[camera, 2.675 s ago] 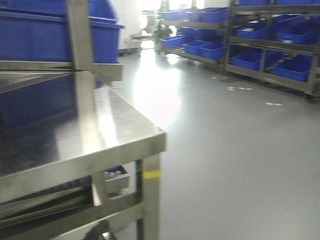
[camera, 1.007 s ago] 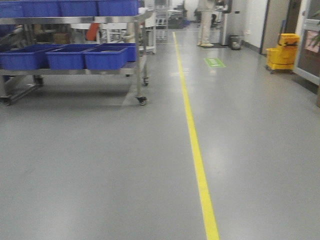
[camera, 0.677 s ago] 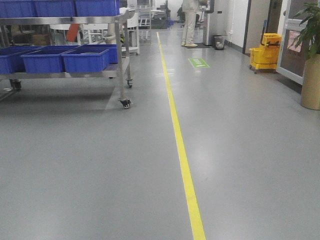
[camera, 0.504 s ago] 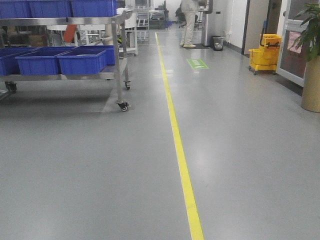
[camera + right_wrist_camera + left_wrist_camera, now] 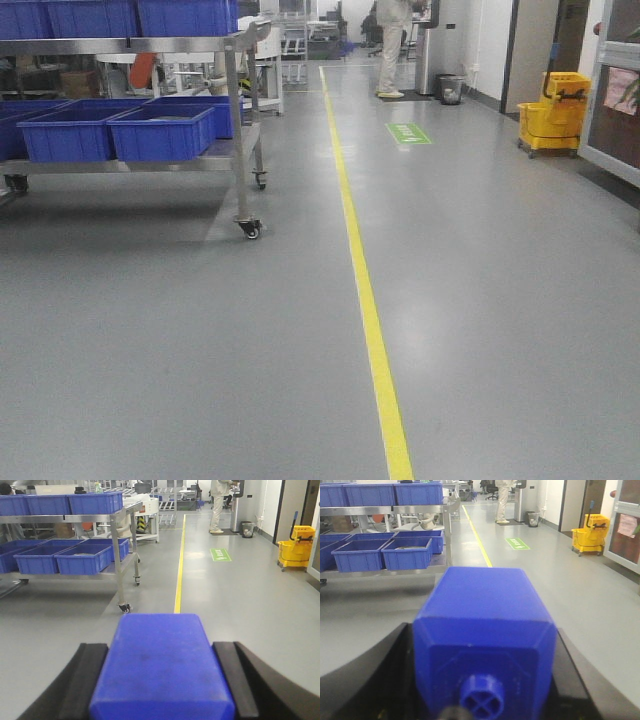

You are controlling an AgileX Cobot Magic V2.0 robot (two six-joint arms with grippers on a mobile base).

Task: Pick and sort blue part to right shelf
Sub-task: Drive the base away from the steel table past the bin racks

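The right gripper is clenched on the dark-blue flat-sided plastic block, black fingers against both its sides (cap end hidden). The left gripper grasps a squatter blue bevelled-corner block with a small round knob; a stainless-steel wheeled rack of open blue plastic bins stands well ahead, left of a yellow floor line

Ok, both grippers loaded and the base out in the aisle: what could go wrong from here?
The rack has a caster leg near the path; the base could clip it. A person stands down the aisle. The left gripper holds the knobbed block, the right gripper the flat-sided block, both pinched only at their sides; a jolt might loosen one.
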